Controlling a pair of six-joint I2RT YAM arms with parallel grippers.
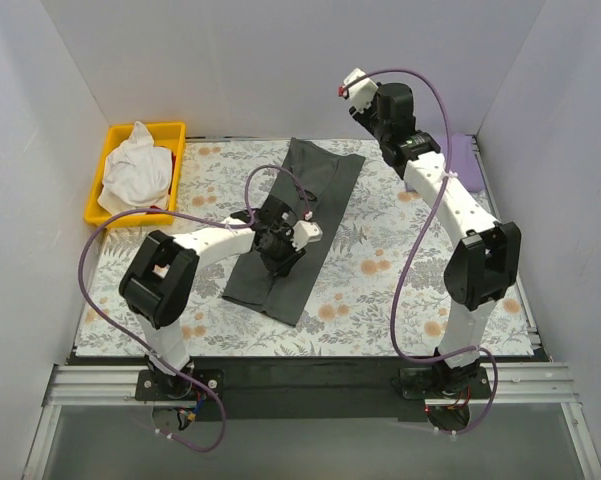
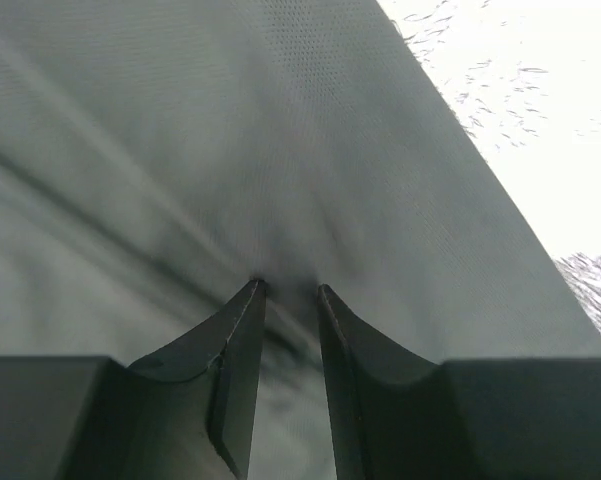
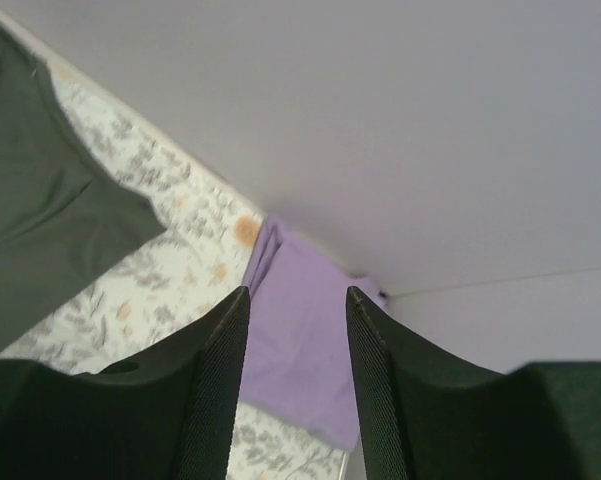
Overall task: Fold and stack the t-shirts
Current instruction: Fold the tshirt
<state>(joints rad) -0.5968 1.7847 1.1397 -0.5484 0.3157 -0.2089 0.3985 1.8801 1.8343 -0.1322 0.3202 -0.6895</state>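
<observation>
From above, your grey shirt point(image 1: 325, 170) lies as a long folded strip mid-worktop point(image 1: 380, 290), with the left jaws down on it. The lavender shirt point(image 1: 467, 152) sits at the far right corner.

Left wrist: jaws nearly together, tips on grey cloth (pinching or not, you cannot tell).

Right wrist: jaws apart, empty, in the air.

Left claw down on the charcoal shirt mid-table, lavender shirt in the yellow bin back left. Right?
No. The lavender t-shirt lies on the floral tablecloth in the back right corner, as the right wrist view shows; the yellow bin holds white cloth. The left claw is down on the charcoal t-shirt mid-table.
</observation>
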